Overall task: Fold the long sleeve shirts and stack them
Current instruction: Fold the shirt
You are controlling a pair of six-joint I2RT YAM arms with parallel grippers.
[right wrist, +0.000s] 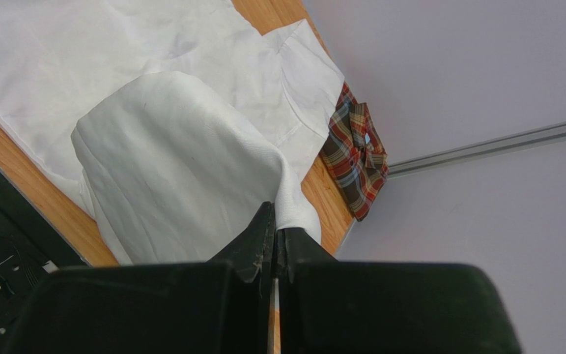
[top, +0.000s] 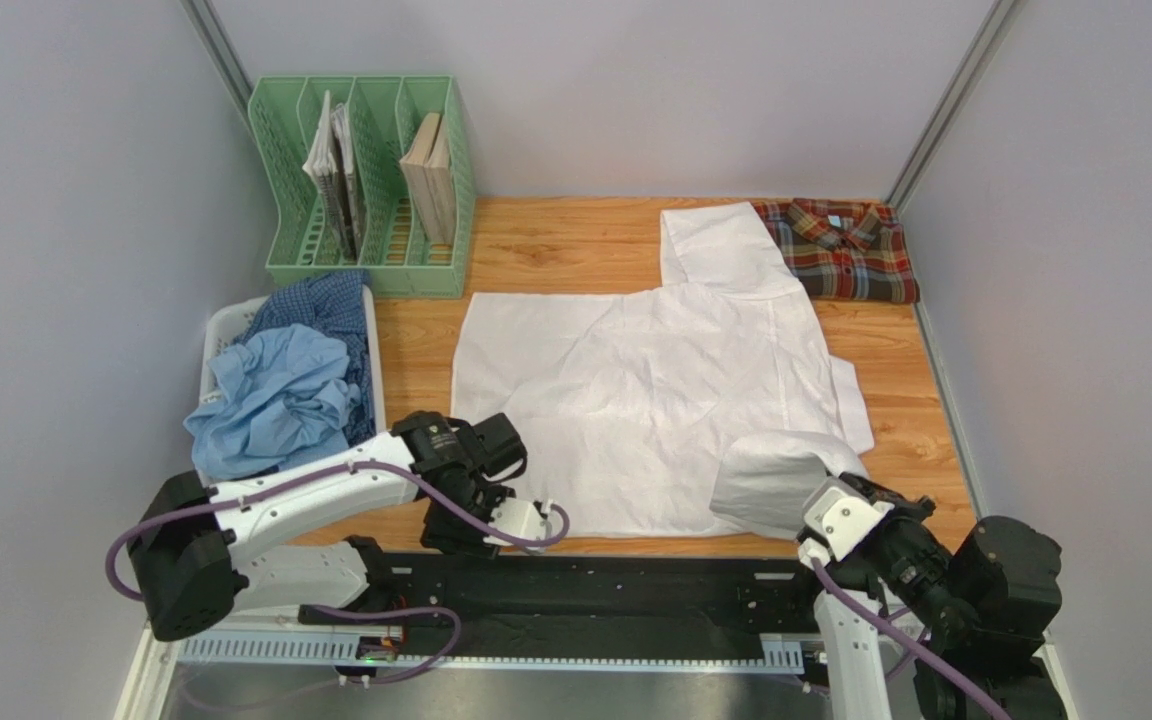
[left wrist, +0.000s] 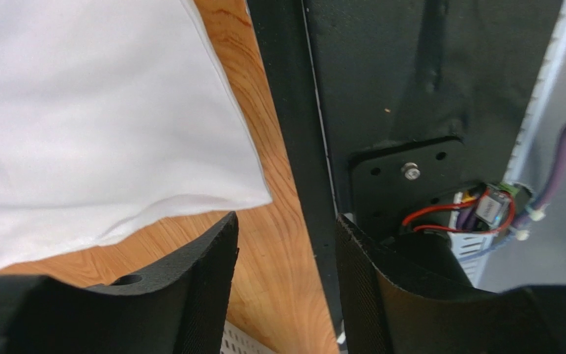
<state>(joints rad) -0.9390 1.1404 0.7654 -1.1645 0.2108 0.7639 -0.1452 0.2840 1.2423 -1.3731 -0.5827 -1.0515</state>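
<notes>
- A white shirt (top: 642, 398) lies spread across the middle of a wooden desk (top: 567, 240), mostly flat and lightly creased. One sleeve reaches towards the far edge.
- Its near right corner is pulled up off the desk into a soft hump. The right fingers (right wrist: 273, 243) are pinched shut on the tip of that fold.
- The left fingers (top: 533, 522) stand partly open and hold nothing. They hang over the near edge of the desk, and the shirt's near left corner lies just beyond their tips, not between them.
- A folded plaid shirt (top: 842, 248) in red, green and navy sits at the far right corner, against the white sleeve.
- On the left, a white basket (top: 229, 323) holds a crumpled light blue shirt (top: 274, 398) and a dark blue checked shirt (top: 330, 300) behind it.
- A green file rack (top: 364, 188) with books in it stands at the far left.
- A black base plate (top: 612, 585) runs along the near edge, and plain grey walls (top: 612, 90) enclose the desk.
</notes>
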